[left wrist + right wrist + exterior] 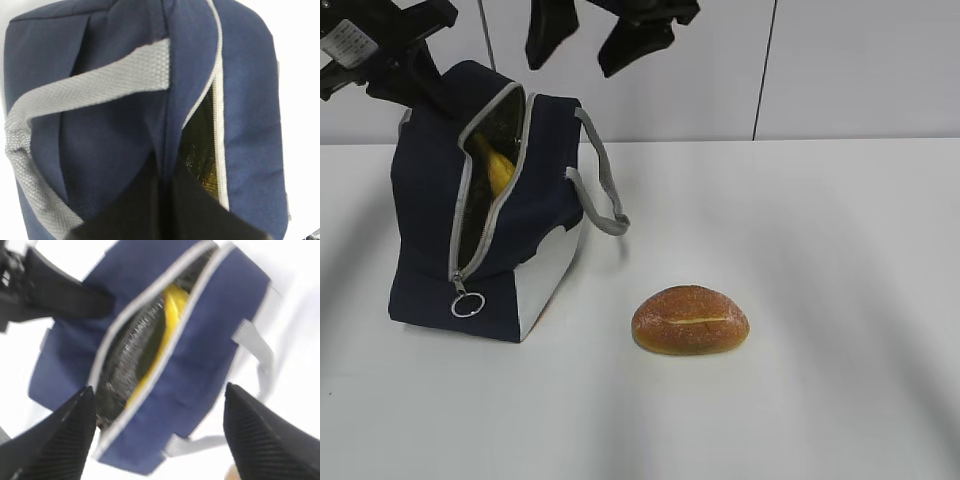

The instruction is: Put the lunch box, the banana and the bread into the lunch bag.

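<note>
Exterior view: navy lunch bag [505, 225] upright on white desk [800, 400], zipper parted, banana [498, 168] standing inside. Bread [690, 320], golden with pale slit, lies on desk well right of bag. Right end effector [592, 40] hangs above bag, fingers spread, empty.

Left wrist view: grey strap [90, 85], shiny lining visible; left end effector clenched on bag's fabric edge.

Right wrist view: banana [167, 335] in the opening, directly below right end effector [157, 435].
</note>
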Controlling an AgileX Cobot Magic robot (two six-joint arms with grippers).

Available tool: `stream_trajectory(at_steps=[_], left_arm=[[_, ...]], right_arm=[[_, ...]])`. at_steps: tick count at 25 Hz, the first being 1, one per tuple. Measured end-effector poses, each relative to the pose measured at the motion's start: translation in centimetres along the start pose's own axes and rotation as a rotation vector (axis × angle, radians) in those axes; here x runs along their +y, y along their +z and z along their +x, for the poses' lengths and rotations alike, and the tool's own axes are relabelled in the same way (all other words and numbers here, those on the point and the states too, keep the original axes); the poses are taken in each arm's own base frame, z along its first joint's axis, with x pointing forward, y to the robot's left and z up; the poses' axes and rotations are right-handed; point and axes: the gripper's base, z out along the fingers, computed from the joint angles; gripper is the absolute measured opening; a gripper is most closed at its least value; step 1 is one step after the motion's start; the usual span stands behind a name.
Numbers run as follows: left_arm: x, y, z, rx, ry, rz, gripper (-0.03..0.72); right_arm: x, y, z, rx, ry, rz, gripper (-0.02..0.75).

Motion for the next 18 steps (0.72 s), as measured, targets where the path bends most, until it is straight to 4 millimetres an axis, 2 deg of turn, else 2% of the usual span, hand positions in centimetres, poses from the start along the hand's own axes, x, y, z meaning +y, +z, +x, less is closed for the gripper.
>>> stream_trajectory(at_steps=[9, 14, 18], left_arm=[[0.0, 0.0, 0.0, 0.0, 0.0, 0.0, -0.003], [0.0, 0.0, 0.0, 0.0, 0.0, 0.001, -0.003], [0.0, 0.0, 0.0, 0.0, 0.0, 0.001, -0.003]], right_arm=[[-1.4, -2.3, 6.9, 0.222, -0.109, 0.162, 0.585], [-1.8, -2.2, 10.5, 0.337, -0.173, 0.158, 0.585], [-2.3, -1.1, 12.6, 0.427, -0.259, 0.133, 0.585]])
